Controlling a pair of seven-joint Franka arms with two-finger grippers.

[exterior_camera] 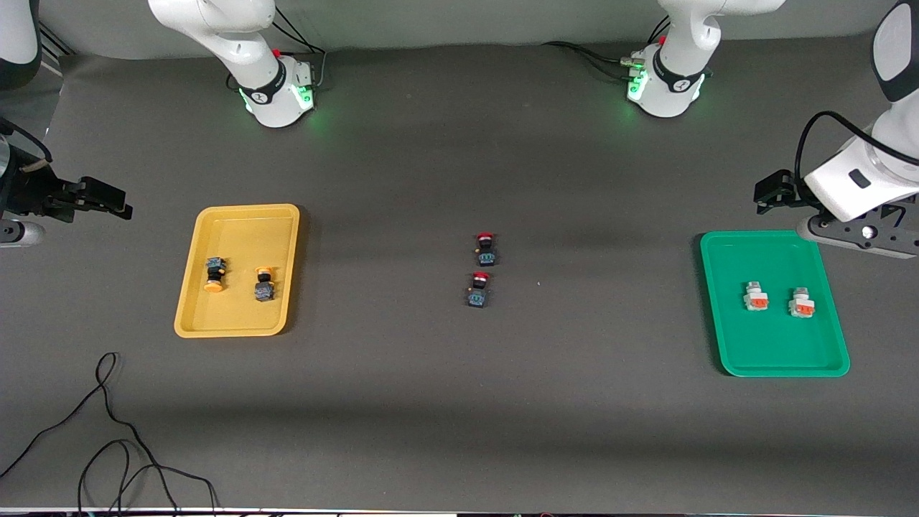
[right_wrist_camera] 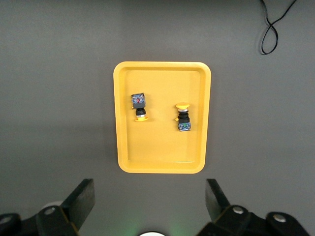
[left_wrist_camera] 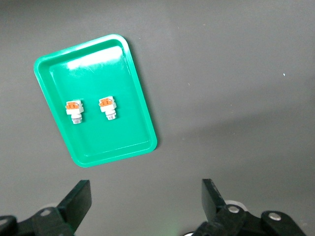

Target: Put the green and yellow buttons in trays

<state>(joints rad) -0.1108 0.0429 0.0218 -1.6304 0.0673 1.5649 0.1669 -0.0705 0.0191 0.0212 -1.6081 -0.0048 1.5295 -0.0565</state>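
The yellow tray (exterior_camera: 237,316) lies toward the right arm's end of the table and holds two black-bodied buttons with yellow caps (exterior_camera: 214,275) (exterior_camera: 264,283). It also shows in the right wrist view (right_wrist_camera: 162,142) with both buttons (right_wrist_camera: 139,106) (right_wrist_camera: 182,117). The green tray (exterior_camera: 775,352) lies toward the left arm's end and holds two white switches with orange faces (exterior_camera: 756,297) (exterior_camera: 801,303). It also shows in the left wrist view (left_wrist_camera: 98,69) with both switches (left_wrist_camera: 74,111) (left_wrist_camera: 108,107). My right gripper (exterior_camera: 118,205) (right_wrist_camera: 150,201) is open and empty, high over bare table beside the yellow tray. My left gripper (exterior_camera: 764,194) (left_wrist_camera: 146,201) is open and empty, high beside the green tray.
Two black-bodied buttons with red caps (exterior_camera: 486,249) (exterior_camera: 479,289) stand on the mat midway between the trays. A loose black cable (exterior_camera: 108,431) lies near the front camera at the right arm's end and shows in the right wrist view (right_wrist_camera: 275,24).
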